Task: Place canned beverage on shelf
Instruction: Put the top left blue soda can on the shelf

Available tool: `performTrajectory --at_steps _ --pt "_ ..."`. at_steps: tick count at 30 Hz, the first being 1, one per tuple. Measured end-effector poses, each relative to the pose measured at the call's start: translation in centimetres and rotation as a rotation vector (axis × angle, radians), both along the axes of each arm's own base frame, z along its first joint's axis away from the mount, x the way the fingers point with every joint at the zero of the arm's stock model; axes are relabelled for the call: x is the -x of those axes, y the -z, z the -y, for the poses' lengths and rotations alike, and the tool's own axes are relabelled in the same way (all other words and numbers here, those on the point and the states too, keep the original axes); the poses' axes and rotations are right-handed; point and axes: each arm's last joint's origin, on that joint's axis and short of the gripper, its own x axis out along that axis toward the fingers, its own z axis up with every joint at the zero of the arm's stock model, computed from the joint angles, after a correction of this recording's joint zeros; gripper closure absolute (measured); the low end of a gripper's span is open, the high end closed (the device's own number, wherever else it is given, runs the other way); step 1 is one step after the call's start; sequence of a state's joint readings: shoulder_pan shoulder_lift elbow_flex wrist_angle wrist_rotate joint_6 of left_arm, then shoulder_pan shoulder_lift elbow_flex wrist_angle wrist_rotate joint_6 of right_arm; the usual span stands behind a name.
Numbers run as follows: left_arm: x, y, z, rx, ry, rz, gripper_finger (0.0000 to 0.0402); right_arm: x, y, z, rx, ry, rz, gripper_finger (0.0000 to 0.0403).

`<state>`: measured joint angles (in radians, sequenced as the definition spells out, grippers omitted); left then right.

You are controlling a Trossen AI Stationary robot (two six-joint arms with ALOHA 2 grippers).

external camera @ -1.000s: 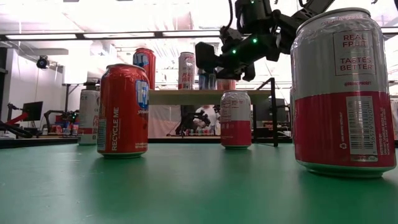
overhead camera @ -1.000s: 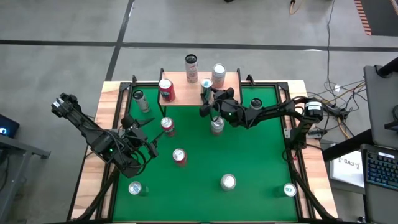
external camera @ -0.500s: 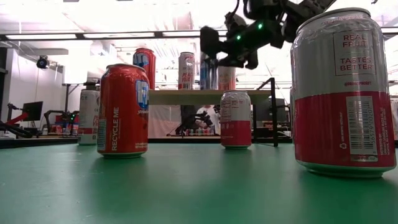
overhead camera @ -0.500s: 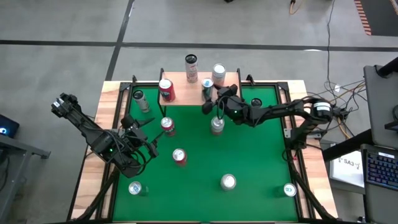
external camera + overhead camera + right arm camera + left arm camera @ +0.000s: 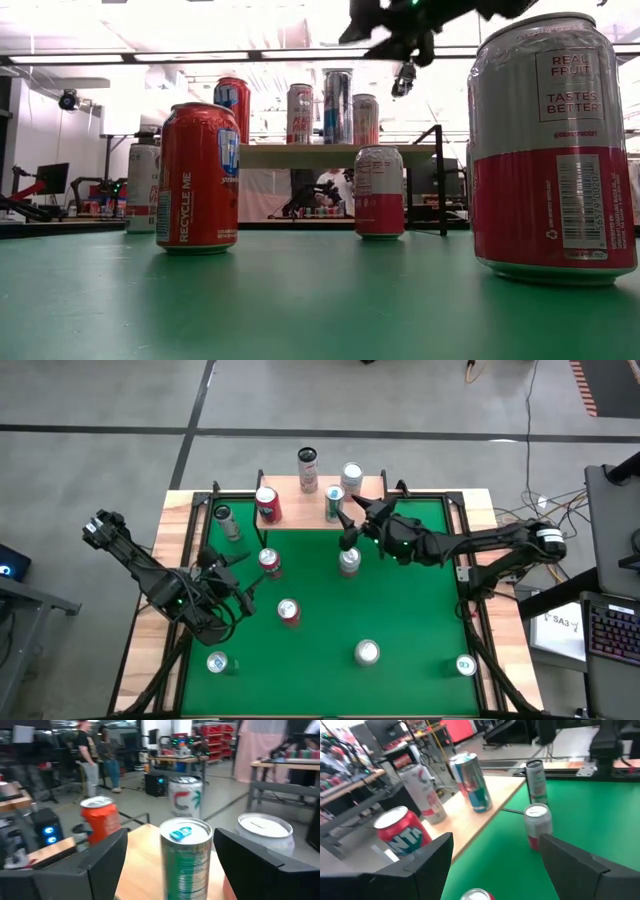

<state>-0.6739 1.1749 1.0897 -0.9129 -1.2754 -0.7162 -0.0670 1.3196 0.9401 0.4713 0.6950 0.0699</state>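
Observation:
The shelf (image 5: 296, 506) stands at the table's far edge. Its light wood top carries several upright cans, among them a teal can (image 5: 333, 502) (image 5: 186, 856), a red can (image 5: 267, 505) and a white can (image 5: 351, 478). My right gripper (image 5: 349, 522) is open and hangs high, just to the right of the teal can and nearer than it. In the right wrist view the can stands between the two fingers, with a gap on each side. In the low view the gripper (image 5: 400, 35) is above the can tops. My left gripper (image 5: 236, 576) waits open over the table's left part.
Loose cans stand on the green table: two red ones (image 5: 270, 563) (image 5: 288, 612), a silver and pink one (image 5: 348, 561) below my right gripper, and others near the front (image 5: 367, 652) (image 5: 217, 662) (image 5: 466, 665) and at the back (image 5: 227, 520) (image 5: 411, 525).
My right gripper has risen and stays near the shelf, lined up with the teal can. The teal can stays upright on the shelf top.

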Motion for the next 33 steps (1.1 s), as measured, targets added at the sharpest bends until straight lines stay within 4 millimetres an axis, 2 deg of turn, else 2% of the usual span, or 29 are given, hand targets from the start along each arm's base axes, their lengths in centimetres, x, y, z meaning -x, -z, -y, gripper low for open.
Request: performTrajectory --at_steps 5,12,16,21,28,33 --pt "-0.5 0.5 0.3 0.052 0.040 -0.047 0.0128 0.7 -1.6 -0.8 0.004 -0.126 0.029 0.0154" --pt "-2.2 0.7 1.7 0.057 0.178 -0.120 0.0168 -0.8 -3.7 -0.9 -0.008 -0.214 -0.078 0.0214" --pt "-3.2 0.4 2.7 0.028 0.330 -0.158 0.0208 -2.0 -4.7 -0.9 -0.010 -0.221 -0.170 0.0244" --pt "-3.1 0.6 2.4 -0.032 0.352 -0.201 0.0267 -3.2 -6.0 -0.8 -0.001 -0.224 -0.260 0.0279" --pt "-2.4 0.1 1.9 -0.039 0.400 -0.211 0.0352 -3.4 -7.3 -0.9 -0.001 -0.228 -0.343 0.0325" --pt "-2.3 -0.1 1.7 -0.068 0.449 -0.225 0.0397 -3.3 -7.5 -1.0 0.000 -0.234 -0.366 0.0353"
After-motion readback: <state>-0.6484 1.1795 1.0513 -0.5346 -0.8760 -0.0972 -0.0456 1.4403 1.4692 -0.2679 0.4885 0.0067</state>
